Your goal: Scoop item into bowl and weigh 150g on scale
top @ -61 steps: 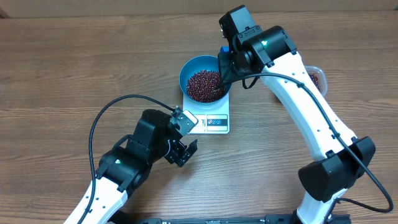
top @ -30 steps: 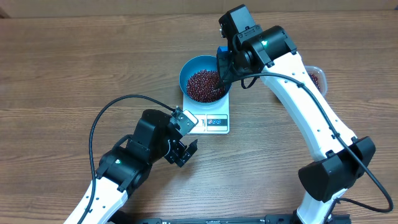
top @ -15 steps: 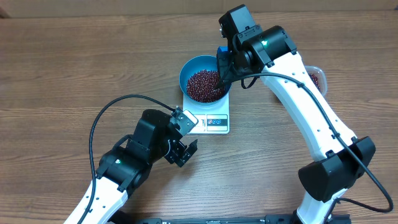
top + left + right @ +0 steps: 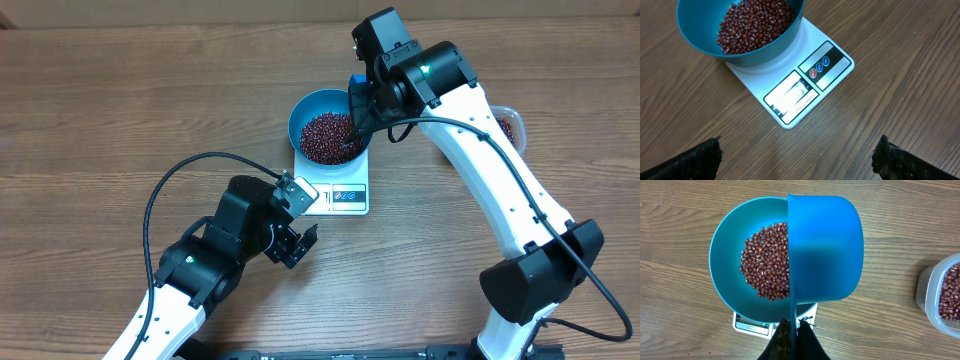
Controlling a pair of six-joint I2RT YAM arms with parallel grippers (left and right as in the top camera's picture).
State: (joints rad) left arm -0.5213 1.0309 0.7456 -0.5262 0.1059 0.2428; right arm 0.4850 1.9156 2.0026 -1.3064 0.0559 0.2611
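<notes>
Your right gripper [image 4: 794, 330] clamps a small blue plastic scoop [image 4: 825, 250] over the round blue bowl [image 4: 722, 265] of red-brown beans [image 4: 765, 265] on the white square scale [image 4: 790, 95]; left gripper [image 4: 297, 246] gapes empty.

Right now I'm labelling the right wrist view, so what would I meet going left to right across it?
First the blue bowl of beans → blue scoop over the bowl's right side → clear tub at the right edge. The scale, showing only beneath the bowl, is left out.
</notes>
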